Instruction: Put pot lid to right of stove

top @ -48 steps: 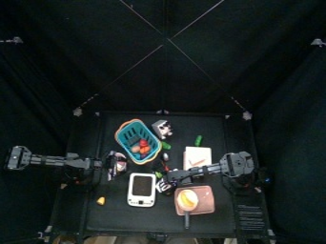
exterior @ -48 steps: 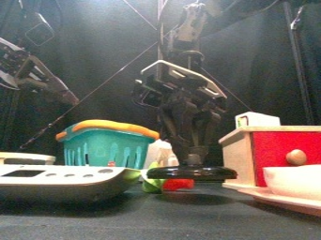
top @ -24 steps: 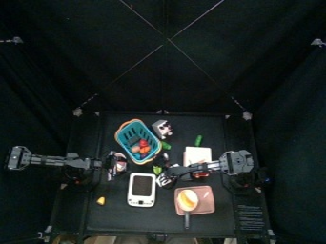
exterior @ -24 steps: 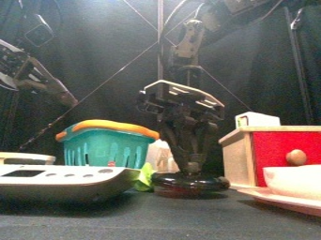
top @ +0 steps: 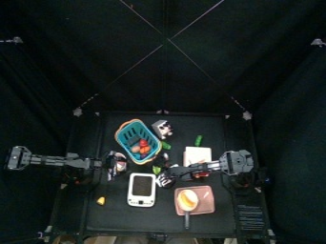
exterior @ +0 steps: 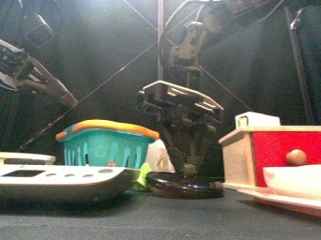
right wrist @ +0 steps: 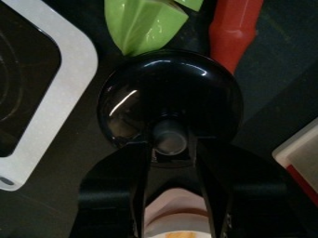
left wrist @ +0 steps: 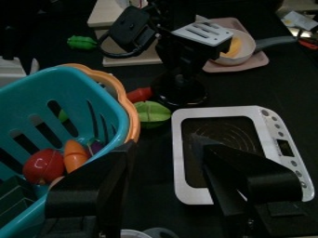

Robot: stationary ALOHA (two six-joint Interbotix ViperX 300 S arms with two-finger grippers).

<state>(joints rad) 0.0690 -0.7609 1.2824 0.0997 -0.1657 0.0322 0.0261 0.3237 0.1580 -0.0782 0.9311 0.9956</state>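
pot lid (right wrist: 170, 99) on table, btwn right gripper (right wrist: 172, 139) jaws

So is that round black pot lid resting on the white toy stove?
Apart. In the left wrist view, bare black table separates the pot lid from the stove.

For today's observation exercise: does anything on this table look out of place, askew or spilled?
The pot lid looks askew. The pot lid sits tilted on the table beside the stove, under the right gripper. The teal basket stands upright, nothing spilled.
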